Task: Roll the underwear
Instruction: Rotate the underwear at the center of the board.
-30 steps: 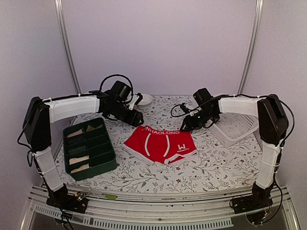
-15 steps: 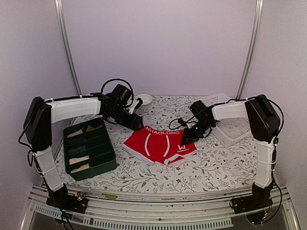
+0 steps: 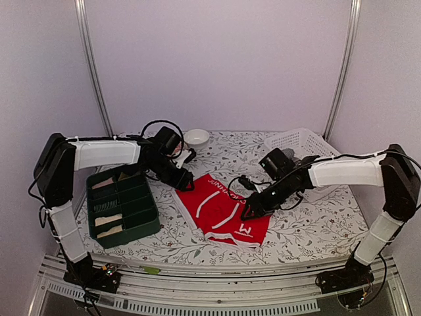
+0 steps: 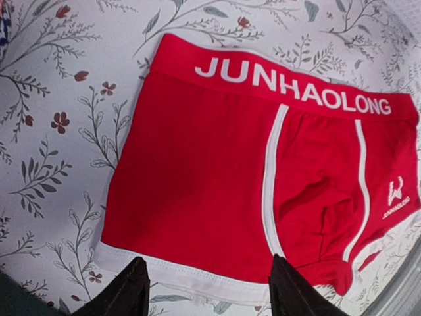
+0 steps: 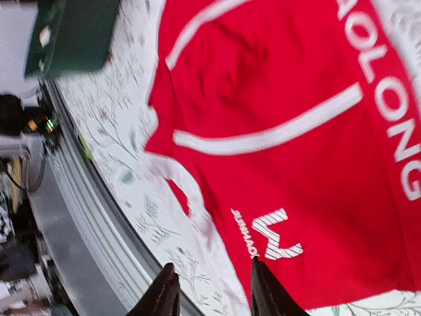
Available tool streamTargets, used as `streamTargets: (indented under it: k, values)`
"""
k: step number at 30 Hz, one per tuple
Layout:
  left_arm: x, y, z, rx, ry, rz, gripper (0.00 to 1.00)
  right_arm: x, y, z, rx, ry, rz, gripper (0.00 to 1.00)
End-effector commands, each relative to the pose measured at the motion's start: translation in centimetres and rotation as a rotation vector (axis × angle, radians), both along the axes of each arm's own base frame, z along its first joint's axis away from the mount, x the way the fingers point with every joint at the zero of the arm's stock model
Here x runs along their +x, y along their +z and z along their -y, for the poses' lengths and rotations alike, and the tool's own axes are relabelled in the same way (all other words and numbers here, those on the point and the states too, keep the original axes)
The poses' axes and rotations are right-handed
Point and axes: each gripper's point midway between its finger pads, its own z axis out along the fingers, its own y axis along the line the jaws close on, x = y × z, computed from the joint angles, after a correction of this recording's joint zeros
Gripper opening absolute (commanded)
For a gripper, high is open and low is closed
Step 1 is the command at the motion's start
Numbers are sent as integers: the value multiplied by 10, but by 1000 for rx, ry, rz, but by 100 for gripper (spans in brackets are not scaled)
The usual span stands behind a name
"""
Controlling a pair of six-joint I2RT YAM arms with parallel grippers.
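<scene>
Left wrist: red underwear [image 4: 197,184] waistband reads JUNHAOLONG, W logo w/ same name.

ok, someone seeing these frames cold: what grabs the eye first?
The bright red cloth boxer briefs with white piping, spread flat mid-table on the floral tablecloth. Both arms lean in on them: the left gripper open over the white leg hem, the right gripper open near the logo corner. A dark green compartmented tray sits at the left.
</scene>
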Motion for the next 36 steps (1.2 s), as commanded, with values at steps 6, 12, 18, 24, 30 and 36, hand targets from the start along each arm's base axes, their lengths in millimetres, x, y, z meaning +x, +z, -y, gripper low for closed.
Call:
streamTargets:
  k: [6, 12, 18, 24, 30, 36]
  values:
    - [-23, -58, -4, 108, -61, -93, 43, 81, 198, -37, 372, -262, 317, 62]
    - [-6, -87, -7, 203, -64, -85, 38, 110, 285, -29, 558, -357, 387, 95]
    - [23, -104, 7, 231, -100, -64, 35, 128, 359, -1, 782, -490, 458, 99]
    - [66, -59, 34, 93, -130, 62, 44, 152, 385, 30, 1055, -621, 376, 99]
    - [42, -53, 16, 133, -78, 9, 44, 185, 399, 26, 1127, -614, 207, 99]
    - [21, -87, -1, 199, -49, -63, 39, 201, 404, 33, 1144, -639, 176, 99]
